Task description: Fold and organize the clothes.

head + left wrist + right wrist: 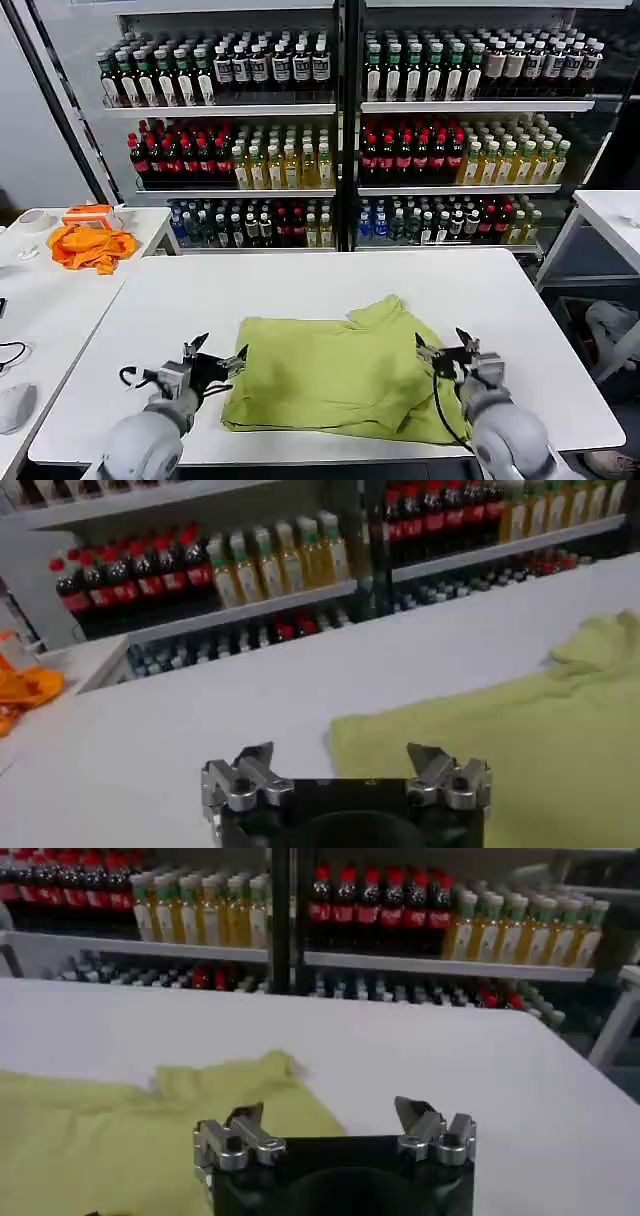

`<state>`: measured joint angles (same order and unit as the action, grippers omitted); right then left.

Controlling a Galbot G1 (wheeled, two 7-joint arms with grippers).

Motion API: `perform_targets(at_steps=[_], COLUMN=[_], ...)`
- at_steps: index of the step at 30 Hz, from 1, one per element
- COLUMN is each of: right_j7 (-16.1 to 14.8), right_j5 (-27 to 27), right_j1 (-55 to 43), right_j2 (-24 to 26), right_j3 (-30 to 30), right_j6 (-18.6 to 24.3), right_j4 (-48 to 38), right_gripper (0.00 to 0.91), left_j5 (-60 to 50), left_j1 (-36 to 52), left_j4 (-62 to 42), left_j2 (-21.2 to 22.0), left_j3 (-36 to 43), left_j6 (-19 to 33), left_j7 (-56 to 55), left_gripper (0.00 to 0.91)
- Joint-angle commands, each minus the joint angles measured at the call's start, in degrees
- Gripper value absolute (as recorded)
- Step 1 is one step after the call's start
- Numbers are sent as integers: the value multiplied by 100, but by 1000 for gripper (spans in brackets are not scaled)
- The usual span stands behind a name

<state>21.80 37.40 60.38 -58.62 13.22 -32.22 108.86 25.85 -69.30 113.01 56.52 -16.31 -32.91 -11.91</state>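
Note:
The lime yellow-green T-shirt lies folded into a rough rectangle on the white table, with one sleeve poking out at its far right corner. My left gripper hovers open just off the shirt's left edge, holding nothing. On the other side, my right gripper stands open over the shirt's right edge, also holding nothing. In the left wrist view the shirt spreads beyond the open left gripper. In the right wrist view the shirt lies past the open right gripper.
A bright orange cloth lies on the side table to the left, with a white mouse near its front. Shelves of bottles stand behind the table. Another white table stands at the far right.

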Motion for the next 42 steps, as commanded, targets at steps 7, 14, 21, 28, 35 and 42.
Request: perform_targets(at_steps=[7, 14, 21, 28, 35, 42], right_j7=[139, 89, 58, 18, -39, -295], right_j5=[530, 645, 998, 1082, 1085, 978], right_j1=[-2161, -2328, -2349, -2266, -2230, -2204], right_j2=[-704, -860, -932, -888, -870, -805], right_j3=[-1216, -1386, -1420, -1401, -1364, -1352], right_j6=[-101, -97, -99, -97, -89, -42], right_j4=[-2282, -2786, -2928, -2865, -2838, -2681], right_gripper=[907, 907, 0, 0, 0, 0], left_j5=[252, 577, 755, 770, 899, 1213], left_j1=[2311, 2410, 2357, 2188, 2077, 2011], left_j4=[-2333, -2487, -2472, -2329, -2318, -2185], left_j2=[449, 469, 441, 351, 347, 360], left_j3=[1309, 1417, 1459, 1487, 1450, 1274], left_j6=[-17, -23, -29, -24, -18, 97], left_j7=[-116, -109, 91, 228, 271, 235], left_gripper=[907, 564, 30, 30, 30, 20])
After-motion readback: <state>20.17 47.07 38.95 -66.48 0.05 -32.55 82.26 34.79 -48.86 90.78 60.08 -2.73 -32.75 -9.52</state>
